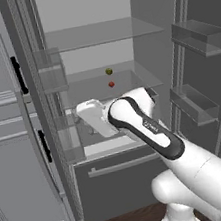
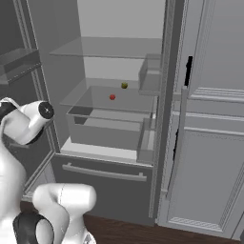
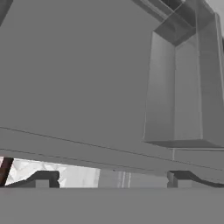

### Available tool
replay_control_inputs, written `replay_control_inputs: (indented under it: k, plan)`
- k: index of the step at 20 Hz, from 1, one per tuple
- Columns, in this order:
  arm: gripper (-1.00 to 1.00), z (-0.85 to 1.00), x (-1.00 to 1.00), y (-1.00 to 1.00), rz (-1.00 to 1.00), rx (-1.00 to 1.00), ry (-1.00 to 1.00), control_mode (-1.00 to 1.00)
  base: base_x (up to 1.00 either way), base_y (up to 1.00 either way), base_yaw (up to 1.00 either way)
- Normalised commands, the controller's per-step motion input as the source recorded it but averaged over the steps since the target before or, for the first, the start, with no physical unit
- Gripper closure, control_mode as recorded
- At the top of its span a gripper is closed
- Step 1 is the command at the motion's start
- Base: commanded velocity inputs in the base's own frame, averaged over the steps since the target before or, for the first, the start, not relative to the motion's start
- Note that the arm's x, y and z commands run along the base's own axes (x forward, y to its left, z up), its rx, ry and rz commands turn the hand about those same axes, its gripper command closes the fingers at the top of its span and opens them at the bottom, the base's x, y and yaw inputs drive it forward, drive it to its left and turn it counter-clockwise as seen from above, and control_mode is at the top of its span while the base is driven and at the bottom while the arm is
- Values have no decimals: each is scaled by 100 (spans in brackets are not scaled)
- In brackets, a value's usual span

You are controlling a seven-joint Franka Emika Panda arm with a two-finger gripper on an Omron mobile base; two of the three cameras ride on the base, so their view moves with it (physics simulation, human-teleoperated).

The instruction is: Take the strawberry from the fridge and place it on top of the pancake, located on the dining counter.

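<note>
The fridge [image 1: 123, 176] stands with both upper doors swung wide, its light grey inside showing. On a glass shelf lies the tiny red strawberry [image 1: 111, 84] [image 2: 112, 96]. My white hand [image 1: 95, 116] hangs in front of the crisper drawer, below and to the left of the fruit and well apart from it. In the hand view my gripper [image 3: 111, 179] is open, its dark fingertips [image 3: 43, 178] far apart with nothing between them, facing a door's inner wall. The pancake and the dining counter are out of view.
A small yellow-green fruit [image 1: 109, 71] [image 2: 124, 85] sits just behind the strawberry. Clear door bins [image 1: 197, 35] [image 3: 188, 87] jut from the open doors on both sides. Panelled grey cabinets [image 1: 12, 148] [image 2: 209, 143] flank the fridge. The bottom drawer's bar handle [image 2: 102, 172] runs below.
</note>
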Motion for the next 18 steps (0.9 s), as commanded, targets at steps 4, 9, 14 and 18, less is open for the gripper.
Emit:
replay_control_inputs:
  k: [4, 9, 14, 18]
  plan:
    - [-100, 8, -33, -96, -5, -15, 0, -100, 0, 0, 0]
    - [-100, 23, -17, -95, -8, -22, 1, -100, 0, 0, 0]
    - [-100, 27, -22, -88, -8, -23, 0, -100, 0, 0, 0]
    - [-100, 23, -34, -78, -9, -25, 0, -100, 0, 0, 0]
